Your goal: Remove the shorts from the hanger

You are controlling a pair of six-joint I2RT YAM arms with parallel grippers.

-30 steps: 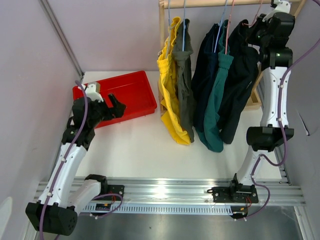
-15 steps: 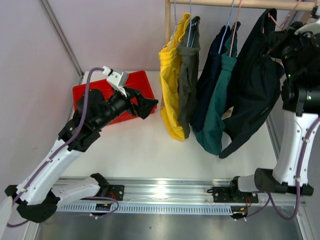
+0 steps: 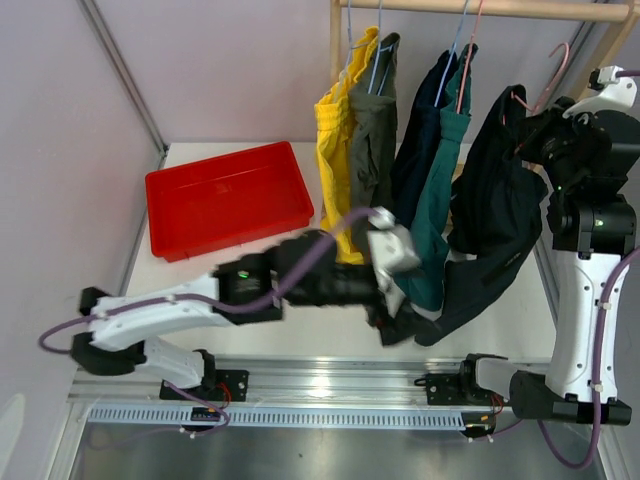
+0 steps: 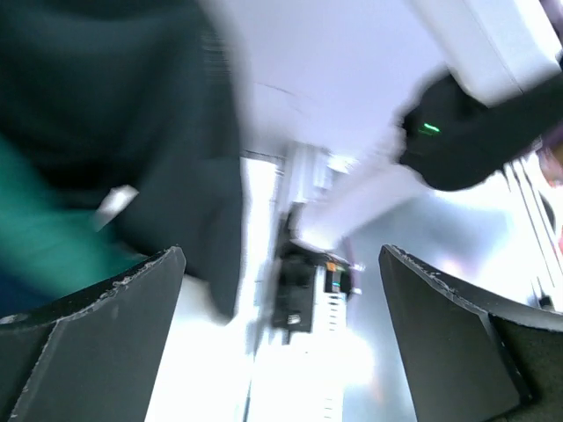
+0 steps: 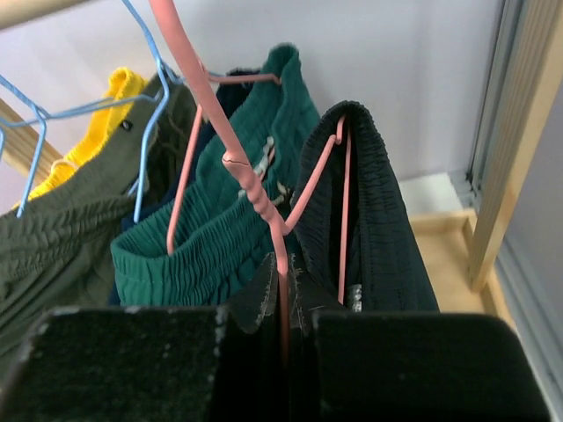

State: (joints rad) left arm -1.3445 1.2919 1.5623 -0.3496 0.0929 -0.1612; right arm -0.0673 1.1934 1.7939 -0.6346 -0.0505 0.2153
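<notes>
Five shorts hang at the back right: yellow point(image 3: 335, 150), olive-grey point(image 3: 372, 150), navy point(image 3: 420, 150) and teal point(image 3: 440, 200) on hangers on the wooden rail point(image 3: 480, 8). The black shorts point(image 3: 500, 210) hang on a pink hanger point(image 3: 550, 85) that is off the rail. My right gripper point(image 3: 545, 125) is shut on that hanger's arm, with the black shorts point(image 5: 378, 202) draped just past the jaws. My left gripper point(image 3: 400, 322) is open and empty beside the black shorts' lower hem. Its view is blurred, with dark fabric point(image 4: 176, 132) at upper left.
A red tray point(image 3: 230, 195) sits on the table at the back left. The wooden rack post point(image 3: 335, 40) stands behind the yellow shorts. The metal rail with the arm bases point(image 3: 330, 385) runs along the near edge. The teal shorts point(image 5: 229, 229) hang close beside the black pair.
My left arm has swung from over the red tray across to the right, low under the shorts. The right gripper has carried the black shorts' hanger a little down and right.
</notes>
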